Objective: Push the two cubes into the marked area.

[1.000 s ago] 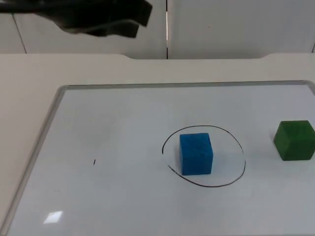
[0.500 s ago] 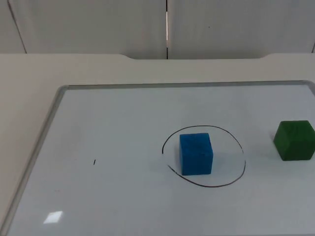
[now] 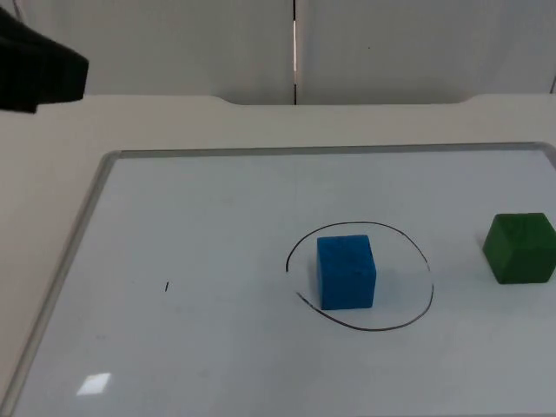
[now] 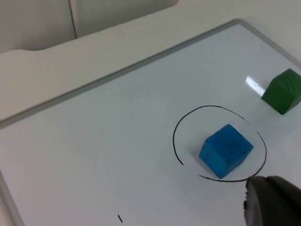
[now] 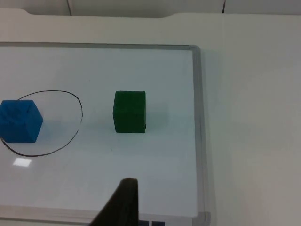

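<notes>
The counter (image 3: 52, 174) carries a whiteboard (image 3: 217, 261) lying flat, its metal frame running along the edges. On the board a hand-drawn black circle (image 3: 417, 252) marks the area. The blue cube (image 3: 346, 271) sits inside the circle, toward its 9 o'clock side, its near-left corner touching the line. The green cube (image 3: 519, 248) stands outside, well apart from the circle at its 3 o'clock, near the board's right edge. The left tool (image 3: 39, 74) hangs high at about 10 o'clock of the board; it is clenched. A small black tick mark (image 3: 167, 287) lies at 9 o'clock of the circle
</notes>
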